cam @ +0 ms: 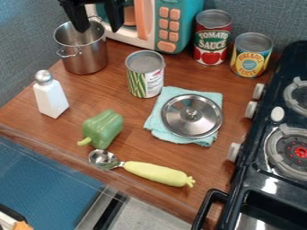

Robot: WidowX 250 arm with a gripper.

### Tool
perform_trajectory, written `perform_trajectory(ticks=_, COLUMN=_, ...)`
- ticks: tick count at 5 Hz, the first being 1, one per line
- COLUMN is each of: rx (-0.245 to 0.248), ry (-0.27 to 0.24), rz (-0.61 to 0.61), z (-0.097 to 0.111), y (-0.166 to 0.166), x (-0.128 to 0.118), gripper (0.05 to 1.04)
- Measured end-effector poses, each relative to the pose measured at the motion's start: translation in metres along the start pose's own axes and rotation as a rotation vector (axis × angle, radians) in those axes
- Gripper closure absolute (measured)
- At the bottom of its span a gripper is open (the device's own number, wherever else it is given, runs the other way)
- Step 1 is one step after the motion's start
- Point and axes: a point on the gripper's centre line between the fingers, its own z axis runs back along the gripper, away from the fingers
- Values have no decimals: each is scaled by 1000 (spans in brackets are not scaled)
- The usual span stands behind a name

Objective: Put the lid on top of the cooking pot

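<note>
At the top left, the black gripper point(98, 27) hangs over the cooking pot, its two fingers spread with nothing visible between them. One finger overlaps the opening of the steel pot point(87, 56) from this angle; how high it is above the rim is unclear. The pot stands upright and uncovered, with a wire handle on its near left side. Right of the middle, a round metal lid point(192, 116) with a centre knob lies flat, knob up, on a folded teal cloth point(155, 123).
Around them are a striped can point(145, 76), a tomato can point(212, 38), a yellow can point(251, 56), a white shaker point(50, 96), a green pepper point(103, 128) and a yellow-handled spoon point(153, 173). A toy microwave point(174, 24) stands behind; the stove point(269, 179) borders the right.
</note>
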Motion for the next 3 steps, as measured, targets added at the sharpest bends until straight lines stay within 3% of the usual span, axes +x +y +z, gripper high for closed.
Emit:
perform_trajectory(ticks=1, rx=-1, ry=39, rz=-2, z=-14, y=2, x=-2, gripper=83)
perform_trajectory(ticks=2, rx=67, ry=58, rz=-150, z=-33, y=-9, x=-5, gripper=82)
perform_trajectory(ticks=3, rx=63, ry=100, rz=-252, z=-59, y=-34, x=-9, gripper=83)
